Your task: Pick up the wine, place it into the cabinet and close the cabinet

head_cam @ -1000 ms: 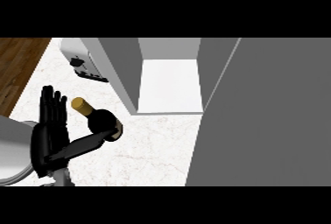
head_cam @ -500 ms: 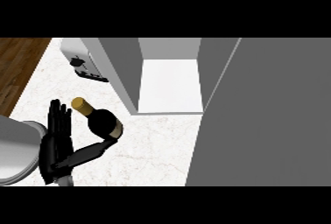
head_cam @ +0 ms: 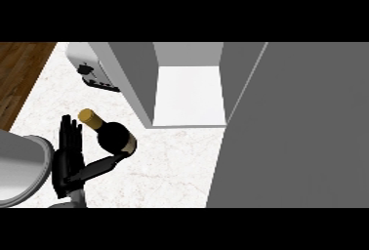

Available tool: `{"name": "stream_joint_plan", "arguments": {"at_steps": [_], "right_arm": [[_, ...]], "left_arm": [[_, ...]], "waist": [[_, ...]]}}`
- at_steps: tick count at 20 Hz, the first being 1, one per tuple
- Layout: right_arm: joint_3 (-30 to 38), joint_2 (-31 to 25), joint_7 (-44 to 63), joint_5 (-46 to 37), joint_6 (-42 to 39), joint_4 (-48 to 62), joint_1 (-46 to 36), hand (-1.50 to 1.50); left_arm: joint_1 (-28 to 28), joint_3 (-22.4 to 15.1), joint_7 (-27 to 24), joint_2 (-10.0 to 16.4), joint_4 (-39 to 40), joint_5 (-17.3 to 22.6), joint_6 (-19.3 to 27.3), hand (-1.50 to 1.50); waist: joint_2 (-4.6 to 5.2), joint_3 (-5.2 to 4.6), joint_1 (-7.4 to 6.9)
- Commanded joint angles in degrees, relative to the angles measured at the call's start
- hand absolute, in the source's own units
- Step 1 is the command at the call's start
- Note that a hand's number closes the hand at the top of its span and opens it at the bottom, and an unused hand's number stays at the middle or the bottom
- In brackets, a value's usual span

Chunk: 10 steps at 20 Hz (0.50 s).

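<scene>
Left hand (head_cam: 69, 163) is hovering at 8 o'clock of wine (head_cam: 114, 136), fingers straight, close together, thumb touching it; cabinet (head_cam: 189, 95) at 1 o'clock.

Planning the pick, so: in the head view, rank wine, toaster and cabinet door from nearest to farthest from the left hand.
1. Wine, just right of the left hand.
2. Toaster, at the counter's far side, on the left.
3. Cabinet door, open, along the right.

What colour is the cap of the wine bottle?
Golden tan on the cap; the wine bottle below it is black. Shows best in the head view.
</scene>
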State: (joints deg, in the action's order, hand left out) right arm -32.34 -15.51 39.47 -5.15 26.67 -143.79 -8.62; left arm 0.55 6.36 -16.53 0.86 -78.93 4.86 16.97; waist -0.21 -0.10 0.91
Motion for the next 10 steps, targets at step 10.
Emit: {"name": "stream_joint_plan", "arguments": {"at_steps": [10], "right_arm": [[0.2, -2.9, 6.8, -4.9, 2.0, -10.0, -2.8, -1.5]], "left_arm": [[-2.2, 2.7, -9.4, -0.8, 13.7, 6.2, -8.5, -1.5]], "waist": [[-0.02, -0.07, -0.16]]}}
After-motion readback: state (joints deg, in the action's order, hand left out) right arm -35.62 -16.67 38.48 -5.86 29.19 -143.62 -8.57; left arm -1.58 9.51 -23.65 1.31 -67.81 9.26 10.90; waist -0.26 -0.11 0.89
